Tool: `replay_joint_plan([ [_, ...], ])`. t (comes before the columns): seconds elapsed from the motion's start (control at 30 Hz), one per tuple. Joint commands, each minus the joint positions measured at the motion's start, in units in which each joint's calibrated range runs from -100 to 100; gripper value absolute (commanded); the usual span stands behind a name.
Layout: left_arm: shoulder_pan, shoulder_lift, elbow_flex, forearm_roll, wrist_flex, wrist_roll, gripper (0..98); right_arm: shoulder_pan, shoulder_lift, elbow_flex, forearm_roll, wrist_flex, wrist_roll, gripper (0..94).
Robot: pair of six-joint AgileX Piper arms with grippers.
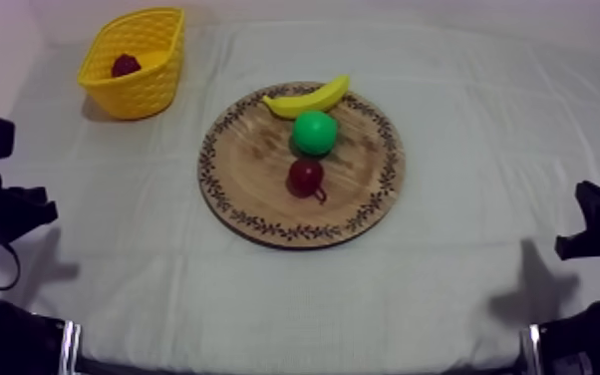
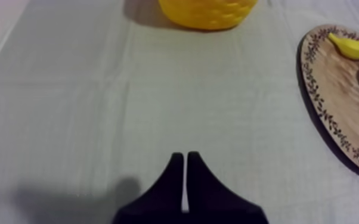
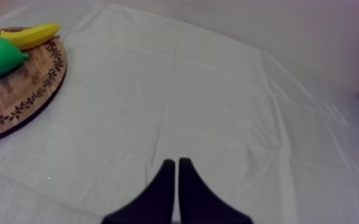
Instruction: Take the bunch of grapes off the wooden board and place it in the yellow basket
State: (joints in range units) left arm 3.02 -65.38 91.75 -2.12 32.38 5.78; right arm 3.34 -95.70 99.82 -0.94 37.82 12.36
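Sitting at the far left of the tabletop (image 1: 463, 150), a yellow lattice-walled plastic basket (image 1: 147, 90) holds one item: the bunch of grapes (image 1: 125, 66), seen from above as a dark red-purple lump against the basket floor. Its separate berries are hard to make out, and the basket's near wall hides its lower edge.

Right of the basket and nearer the middle of the grey-white cloth lies the round wooden board with a patterned rim (image 1: 254, 170). It carries three pieces of toy fruit. A yellow banana (image 1: 306, 100) lies across the far rim, with one end reaching past the edge. A green pear (image 1: 315, 132) sits just near of the banana, close to touching it. A small red fruit (image 1: 305, 176) with a short stem sits near of the pear, about at the board's centre.

The left gripper (image 2: 185, 156) is clenched on nothing, its two black fingers lying together as a narrow wedge over bare cloth. Beyond it, the basket shows its lower wall alone, and the board is cut off partway, with the pear and red fruit only partly visible.

The right gripper (image 3: 176, 161) is likewise clenched on nothing above bare cloth, well apart from the board. From that side the red fruit is almost wholly cut off.
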Motion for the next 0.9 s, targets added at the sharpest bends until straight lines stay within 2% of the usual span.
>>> replay_joint_plan([
  [0.0,0.0,-7.3,1.9,0.2,-0.1,0.1,0.0,0.0,0.0,0.0,0.0,0.0,0.0,0.3],
  [0.3,-1.2,-18.6,7.1,0.75,0.1,2.9,0.0,0.0,0.0,0.0,0.0,0.0,0.0,0.3],
  [0.37,-1.4,-20.2,7.2,0.65,0.3,1.7,0.1,0.0,0.0,0.0,0.0,0.0,0.0,0.3],
  [0.5,-1.7,-24.1,7.6,0.52,-0.2,-4.7,0.6,0.0,0.0,0.0,0.0,0.0,0.0,0.3],
  [0.57,-2.1,-26.0,7.7,0.46,-0.5,-5.3,0.4,0.0,0.0,0.0,0.0,0.0,0.0,0.3],
  [0.63,-2.4,-27.9,7.9,0.41,-0.6,-3.4,0.2,0.0,0.0,0.0,0.0,0.0,0.0,0.3],
  [0.8,-2.0,-31.7,8.0,0.32,-0.7,4.0,0.1,0.0,0.0,0.0,0.0,0.0,0.0,0.3],
  [0.87,-1.6,-33.0,8.1,0.29,-0.8,5.7,0.1,0.0,0.0,0.0,0.0,0.0,0.0,0.3],
])
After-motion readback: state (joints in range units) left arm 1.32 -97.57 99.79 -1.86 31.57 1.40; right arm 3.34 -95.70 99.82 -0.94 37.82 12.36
